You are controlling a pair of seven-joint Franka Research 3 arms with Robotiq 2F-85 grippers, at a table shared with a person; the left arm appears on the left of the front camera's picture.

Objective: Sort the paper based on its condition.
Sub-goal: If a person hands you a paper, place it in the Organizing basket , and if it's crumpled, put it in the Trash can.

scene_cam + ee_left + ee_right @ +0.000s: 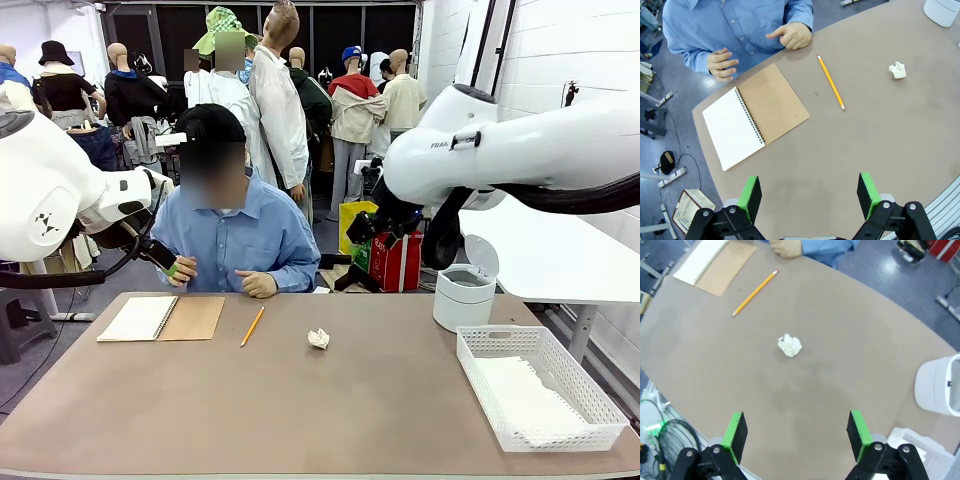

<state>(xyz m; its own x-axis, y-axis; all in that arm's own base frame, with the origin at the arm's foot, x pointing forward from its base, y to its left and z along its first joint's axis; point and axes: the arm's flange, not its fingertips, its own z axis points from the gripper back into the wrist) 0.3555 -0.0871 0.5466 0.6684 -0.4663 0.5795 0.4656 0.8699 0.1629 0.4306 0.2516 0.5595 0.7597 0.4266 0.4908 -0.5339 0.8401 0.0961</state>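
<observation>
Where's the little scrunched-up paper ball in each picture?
Front view: the paper ball sits mid-table, right of the pencil.
Left wrist view: paper ball at upper right, right of the pencil.
Right wrist view: paper ball near the middle, lower right of the pencil.
Shared landmark: the pencil.

Brown bench (pixel 250 410) up front, white block wall (pixel 560 40) on right, white table (pixel 560 255) beside it, blue-grey floor (pixel 880 265), dark windows (pixel 185 28) at back.

Open notebook (pixel 160 318), pencil (pixel 252 326), white bin (pixel 464 296), basket (pixel 560 438)
</observation>
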